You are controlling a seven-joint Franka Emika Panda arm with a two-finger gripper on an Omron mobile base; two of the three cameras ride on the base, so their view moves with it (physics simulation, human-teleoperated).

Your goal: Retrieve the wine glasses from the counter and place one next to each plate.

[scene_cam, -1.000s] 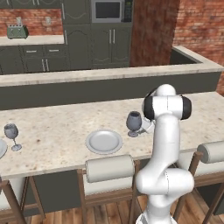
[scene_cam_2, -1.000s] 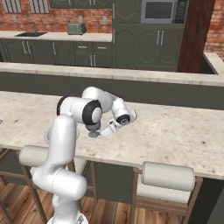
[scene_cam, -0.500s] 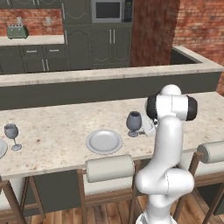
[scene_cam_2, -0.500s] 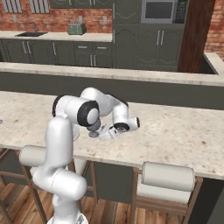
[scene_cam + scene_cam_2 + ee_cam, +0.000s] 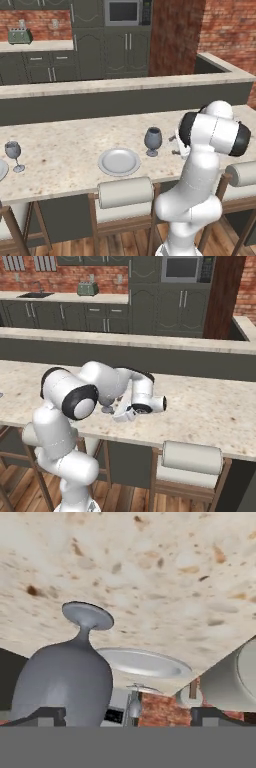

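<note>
A squat dark wine glass (image 5: 153,141) stands upright on the bar top, just right of a pale grey plate (image 5: 119,161). My gripper (image 5: 119,415) hangs low beside this glass, open, holding nothing. In the hand view, which is rolled upside down, the wine glass (image 5: 65,677) looms close, in front of the left fingertip (image 5: 47,714), and the plate (image 5: 142,662) lies beyond it. My gripper (image 5: 129,714) has its jaws wide apart. A slimmer wine glass (image 5: 14,152) stands at the far left beside a second plate (image 5: 1,169). The counter (image 5: 35,46) runs along the back wall.
Padded stools (image 5: 125,192) line the near edge of the bar top (image 5: 65,150). A raised ledge (image 5: 125,86) runs behind it. A toaster (image 5: 19,36) sits on the counter. A microwave (image 5: 124,12) and brick walls stand behind.
The hand has sunk lower and eased back from the squat glass, its jaws a touch wider. The glasses and plates have stayed where they were.
</note>
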